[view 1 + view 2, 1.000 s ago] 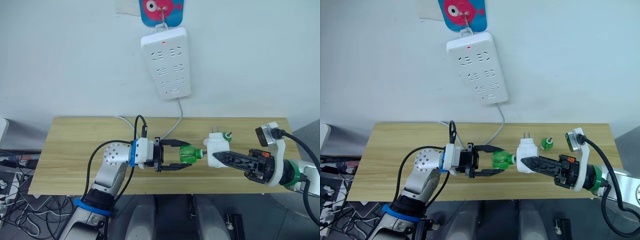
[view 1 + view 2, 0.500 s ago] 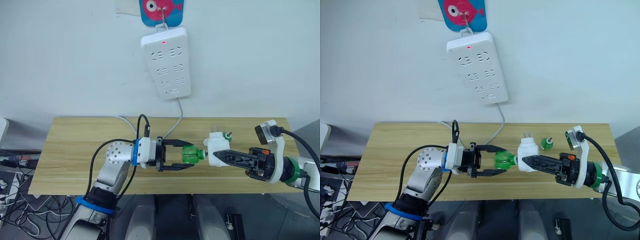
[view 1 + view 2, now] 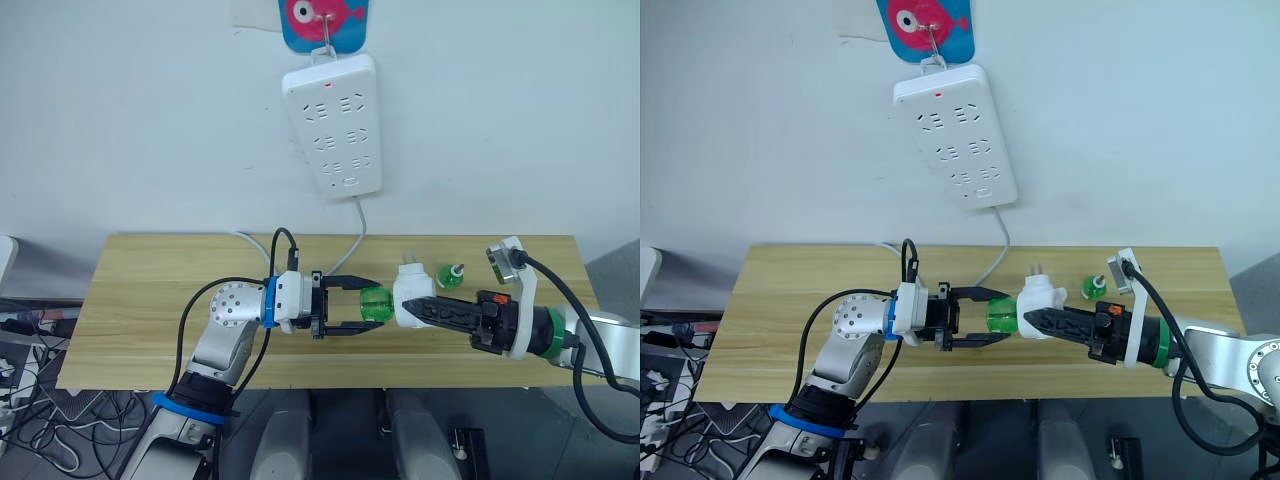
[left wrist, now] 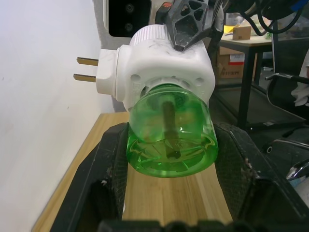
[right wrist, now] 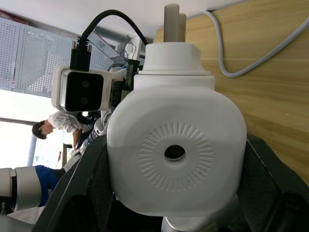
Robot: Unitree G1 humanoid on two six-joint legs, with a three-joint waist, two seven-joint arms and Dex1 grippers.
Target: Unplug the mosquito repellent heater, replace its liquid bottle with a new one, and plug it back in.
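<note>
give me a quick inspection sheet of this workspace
surface: wooden table, bare wood
job's things: white heater unplugged, held over the table, green bottle at its base
clutter: second green bottle standing behind the heater
grippers: right gripper shut on the heater; left gripper around the green bottle, jaws either side
cables: white cord runs from the power strip to the table
surroundings: white wall, fish hook

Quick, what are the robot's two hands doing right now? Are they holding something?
Left gripper: shut on the green bottle.
Right gripper: shut on the mosquito repellent heater.
</note>
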